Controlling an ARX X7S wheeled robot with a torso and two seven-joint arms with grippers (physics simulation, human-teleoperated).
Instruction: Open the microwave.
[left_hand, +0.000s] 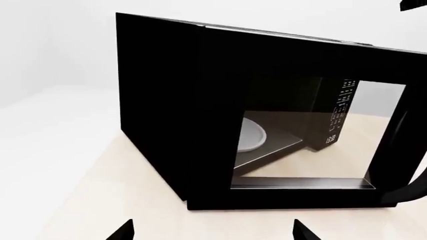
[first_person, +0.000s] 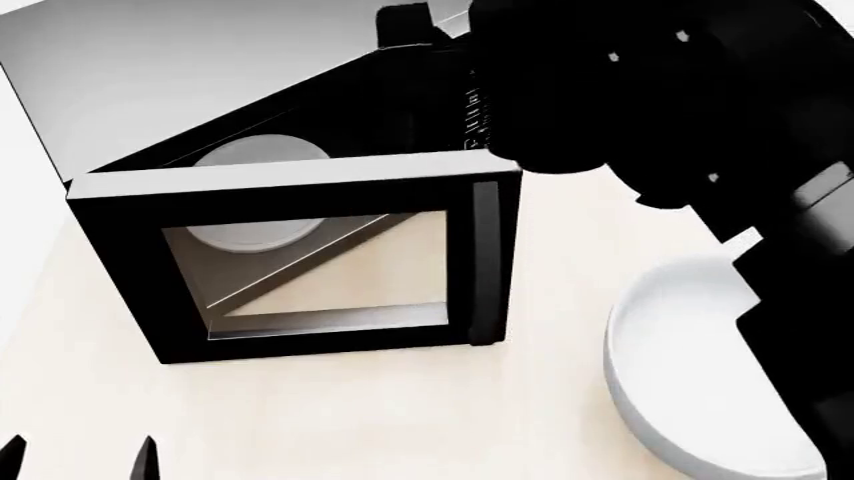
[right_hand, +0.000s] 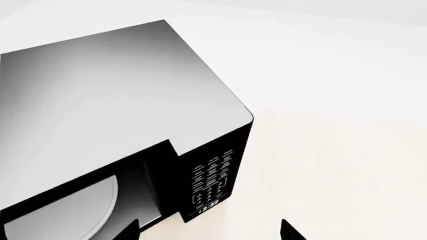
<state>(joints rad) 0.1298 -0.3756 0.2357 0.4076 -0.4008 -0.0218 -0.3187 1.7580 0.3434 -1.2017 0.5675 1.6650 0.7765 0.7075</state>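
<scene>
The microwave (first_person: 287, 110) is black with a grey top. Its glass-windowed door (first_person: 320, 265) stands swung partly open towards me, with the vertical handle (first_person: 487, 260) at the door's right edge. The white turntable (first_person: 260, 150) shows inside. In the left wrist view the door (left_hand: 293, 135) fills the frame, and the keypad (left_hand: 340, 110) and turntable (left_hand: 252, 135) show through the glass. My left gripper (left_hand: 213, 232) is open and empty, low in front of the door; it also shows in the head view (first_person: 76, 462). My right gripper (right_hand: 210, 232) is open and empty, above the keypad (right_hand: 213, 180) and the grey top (right_hand: 100, 90).
A white bowl (first_person: 707, 380) sits on the beige table (first_person: 400, 420) to the right of the door. My right arm (first_person: 667, 90) hangs black over the microwave's right rear. White floor lies beyond the table's left edge (left_hand: 47, 130).
</scene>
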